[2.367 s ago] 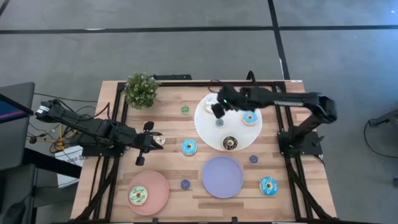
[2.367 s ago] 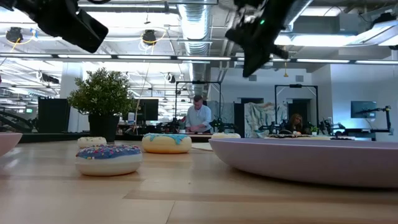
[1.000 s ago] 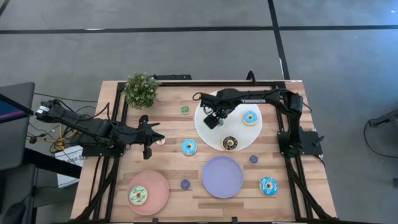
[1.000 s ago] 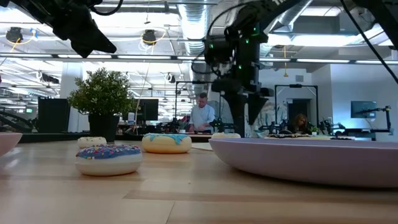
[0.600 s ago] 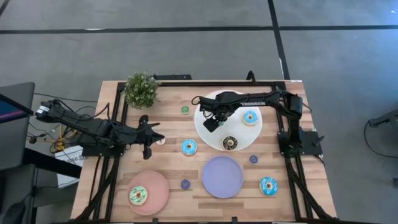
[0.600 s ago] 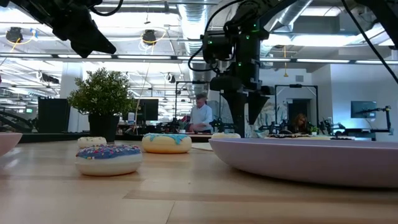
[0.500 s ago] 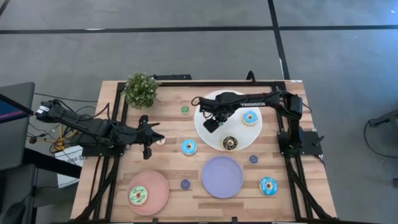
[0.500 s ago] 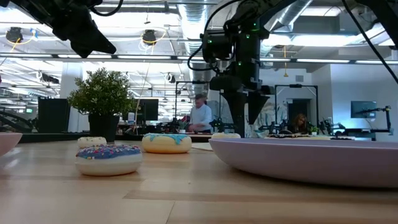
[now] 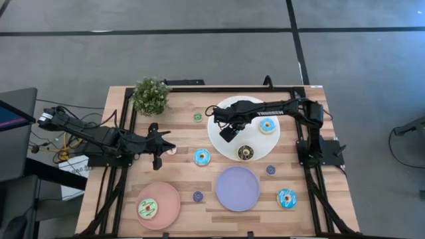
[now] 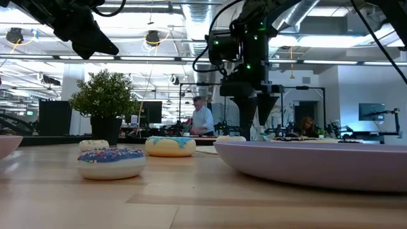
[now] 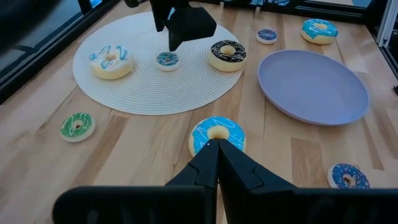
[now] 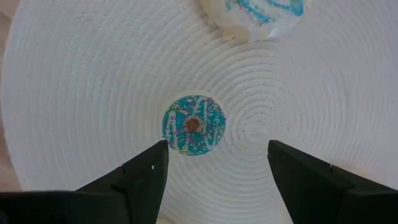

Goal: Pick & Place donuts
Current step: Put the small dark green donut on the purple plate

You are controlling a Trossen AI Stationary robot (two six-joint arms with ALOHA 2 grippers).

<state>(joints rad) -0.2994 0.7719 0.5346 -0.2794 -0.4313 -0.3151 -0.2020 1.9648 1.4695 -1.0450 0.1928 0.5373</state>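
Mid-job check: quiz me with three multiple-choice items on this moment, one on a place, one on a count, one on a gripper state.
1. Where does the chocolate donut lie?
A. on the white plate
B. on the purple plate
C. on the bare table

2. How many donuts lie on the pink plate?
A. none
B. one
C. three

3. How does the right gripper stand?
A. shut on a donut
B. open above the small teal donut
C. open over the plant

Answers:
1 A: the high view shows it on the white plate's near edge.
2 B: only the green-iced donut lies there.
3 B: its wrist view shows the fingers spread, with the teal donut below them.
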